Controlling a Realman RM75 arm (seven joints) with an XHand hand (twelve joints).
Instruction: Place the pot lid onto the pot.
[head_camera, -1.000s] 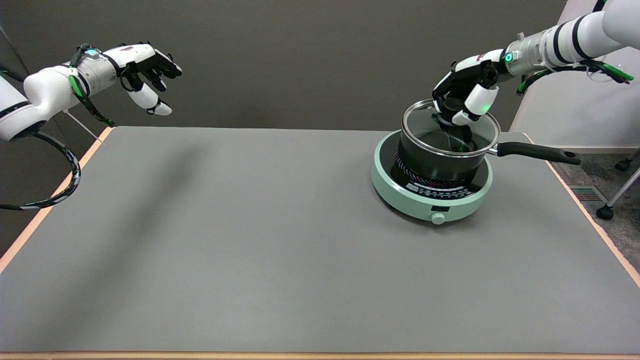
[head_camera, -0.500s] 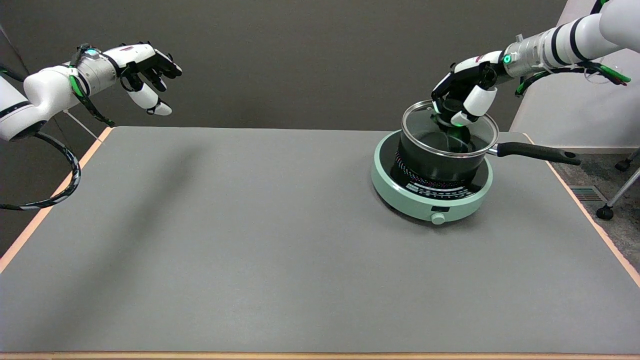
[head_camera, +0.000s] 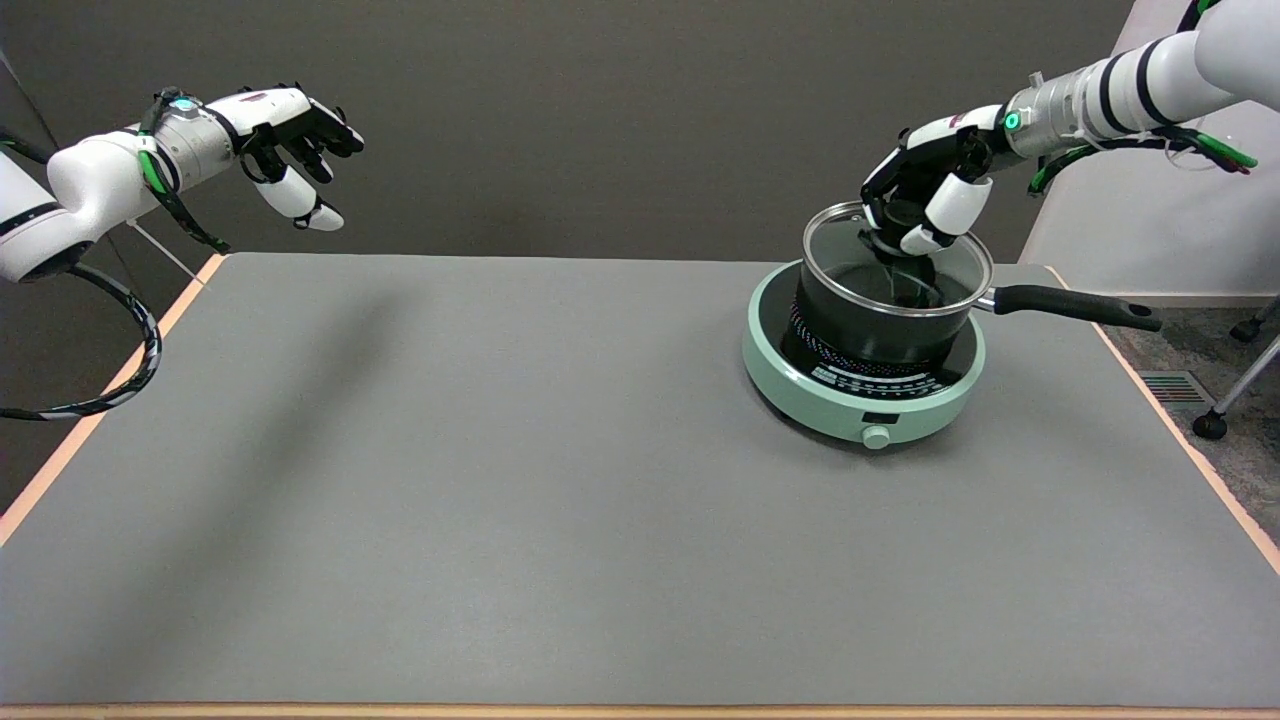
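At far right, the right robot hand (head_camera: 925, 200) holds the round glass pot lid (head_camera: 897, 262) by its knob — nearly seated on the black long-handled pot (head_camera: 880, 325).

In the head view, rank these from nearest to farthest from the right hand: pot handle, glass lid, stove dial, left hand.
1. glass lid: held by its knob in the right hand, over the pot.
2. pot handle: sticking out to the right, below the hand.
3. stove dial: on the cooker's near edge.
4. left hand: far left, in the air.
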